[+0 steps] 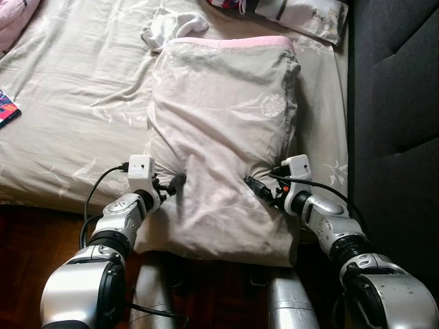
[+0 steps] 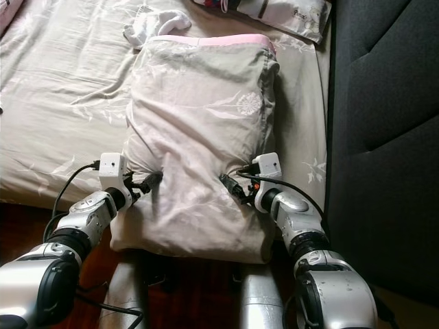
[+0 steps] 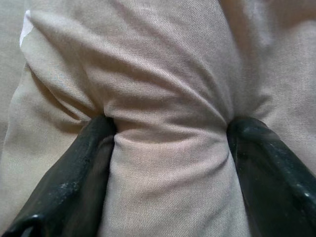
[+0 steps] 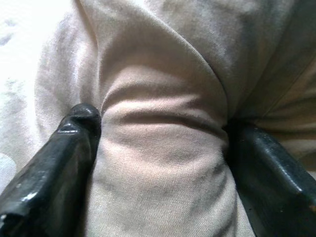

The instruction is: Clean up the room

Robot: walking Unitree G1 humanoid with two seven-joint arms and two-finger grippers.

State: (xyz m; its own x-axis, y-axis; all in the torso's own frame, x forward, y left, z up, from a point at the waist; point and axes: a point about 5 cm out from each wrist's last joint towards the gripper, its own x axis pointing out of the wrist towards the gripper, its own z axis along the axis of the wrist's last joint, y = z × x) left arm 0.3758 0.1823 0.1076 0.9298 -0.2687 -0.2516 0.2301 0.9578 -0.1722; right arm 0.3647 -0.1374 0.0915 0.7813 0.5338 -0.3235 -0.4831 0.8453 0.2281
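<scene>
Both tools, left [image 1: 171, 184] and right [image 1: 257, 188], pinch your pillow [image 1: 226, 130] on the bed [image 1: 75, 103]; white cloth [image 1: 171, 26] remains unsorted

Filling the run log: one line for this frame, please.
stage: pillow grasp | left end effector: shut on pillow, near left edge | right end effector: shut on pillow, near right edge | pillow: on bed, near end overhanging
</scene>
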